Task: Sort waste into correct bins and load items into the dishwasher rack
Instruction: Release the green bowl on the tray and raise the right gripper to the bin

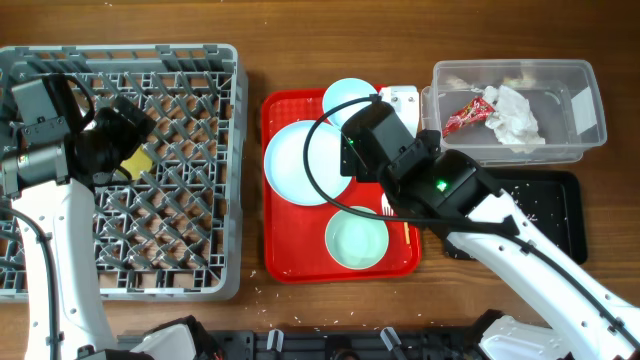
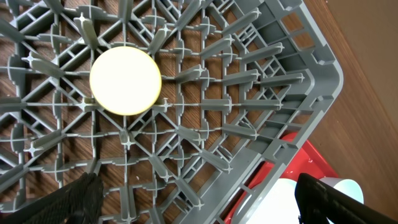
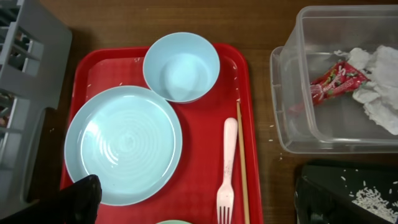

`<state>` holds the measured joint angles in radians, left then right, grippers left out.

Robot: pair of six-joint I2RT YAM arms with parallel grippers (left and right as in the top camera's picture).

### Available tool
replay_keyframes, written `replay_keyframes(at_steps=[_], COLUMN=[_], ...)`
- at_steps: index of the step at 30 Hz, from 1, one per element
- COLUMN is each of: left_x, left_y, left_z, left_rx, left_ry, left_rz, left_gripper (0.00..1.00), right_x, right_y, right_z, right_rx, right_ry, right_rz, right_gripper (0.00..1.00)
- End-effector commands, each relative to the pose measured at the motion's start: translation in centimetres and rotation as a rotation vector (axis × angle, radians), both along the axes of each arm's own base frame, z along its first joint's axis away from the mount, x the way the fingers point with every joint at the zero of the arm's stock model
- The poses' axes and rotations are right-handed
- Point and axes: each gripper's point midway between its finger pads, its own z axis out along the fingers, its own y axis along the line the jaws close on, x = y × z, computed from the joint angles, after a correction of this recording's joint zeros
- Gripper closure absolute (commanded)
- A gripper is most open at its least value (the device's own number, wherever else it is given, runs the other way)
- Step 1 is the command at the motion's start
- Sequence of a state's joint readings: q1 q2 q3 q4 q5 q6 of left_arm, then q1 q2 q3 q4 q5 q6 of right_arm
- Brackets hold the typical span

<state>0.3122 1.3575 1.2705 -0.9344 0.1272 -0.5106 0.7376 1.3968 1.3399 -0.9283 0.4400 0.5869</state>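
My left jaws are spread wide with nothing between them, over the dishwasher rack (image 2: 273, 93). The yellow cup (image 2: 125, 81) sits among the pegs at the upper left of the left wrist view and shows a flat round face.

My right jaws are spread too and hold nothing, above the red tray (image 3: 205, 124). On it the white fork (image 3: 226, 168) and the chopsticks (image 3: 241, 155) lie side by side at the right. The plate (image 3: 123, 144) is at the left, with one bowl (image 3: 181, 66) just beside it at the top. A second bowl (image 1: 356, 238) is at the tray's lower edge.

In the clear tub (image 3: 292, 124), upper right on the table (image 3: 155, 15), lie the red wrapper (image 3: 333, 81) and the tissue (image 3: 379, 87). Rice grains (image 3: 373, 199) are scattered in the black tray (image 3: 329, 180), lower right.
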Motion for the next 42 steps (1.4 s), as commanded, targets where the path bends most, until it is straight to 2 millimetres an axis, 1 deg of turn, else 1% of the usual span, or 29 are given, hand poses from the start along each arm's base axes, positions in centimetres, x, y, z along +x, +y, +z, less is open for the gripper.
replay_keyframes(at_steps=[1, 13, 21, 23, 24, 26, 27, 28, 30, 32, 33, 42], left_x=[-0.1, -0.1, -0.1, -0.1, -0.1, -0.1, -0.1, -0.1, -0.1, -0.1, -0.1, -0.1], left_y=[0.0, 0.0, 0.0, 0.0, 0.0, 0.0, 0.0, 0.0, 0.0, 0.0, 0.0, 0.0], left_z=[0.5, 0.5, 0.5, 0.5, 0.5, 0.5, 0.5, 0.5, 0.5, 0.5, 0.5, 0.5], left_rx=[0.013, 0.013, 0.013, 0.013, 0.013, 0.013, 0.013, 0.013, 0.013, 0.013, 0.013, 0.013], left_ry=[-0.015, -0.015, -0.015, -0.015, -0.015, -0.015, -0.015, -0.015, -0.015, -0.015, -0.015, -0.015], left_rz=[-0.003, -0.003, -0.003, -0.003, -0.003, -0.003, -0.003, -0.003, -0.003, -0.003, -0.003, -0.003], left_gripper=[0.0, 0.0, 0.0, 0.0, 0.0, 0.0, 0.0, 0.0, 0.0, 0.0, 0.0, 0.0], right_x=[0.5, 0.6, 1.4, 1.7, 2.0, 2.9, 3.5, 3.8, 3.9, 3.2, 3.1, 3.4], right_y=[-0.7, -0.8, -2.3, -3.5, -4.5, -7.3, -9.3, -10.5, -12.5, -14.2, -14.5, -14.4], right_z=[1.3, 1.4, 2.2, 2.5, 2.5, 2.3, 1.9, 1.6, 0.7, -0.1, -0.2, -0.1], right_rx=[-0.005, -0.001, -0.034, -0.028, -0.025, -0.028, -0.002, 0.012, 0.065, 0.063, 0.061, 0.068], right_ry=[-0.045, -0.049, -0.103, -0.128, -0.127, -0.115, -0.085, -0.066, -0.004, 0.055, 0.058, 0.048], right_rz=[-0.043, -0.047, -0.115, -0.196, -0.232, -0.313, -0.369, -0.399, -0.442, -0.479, -0.487, -0.487], right_gripper=[0.0, 0.0, 0.0, 0.01, 0.0, 0.0, 0.0, 0.0, 0.0, 0.0, 0.0, 0.0])
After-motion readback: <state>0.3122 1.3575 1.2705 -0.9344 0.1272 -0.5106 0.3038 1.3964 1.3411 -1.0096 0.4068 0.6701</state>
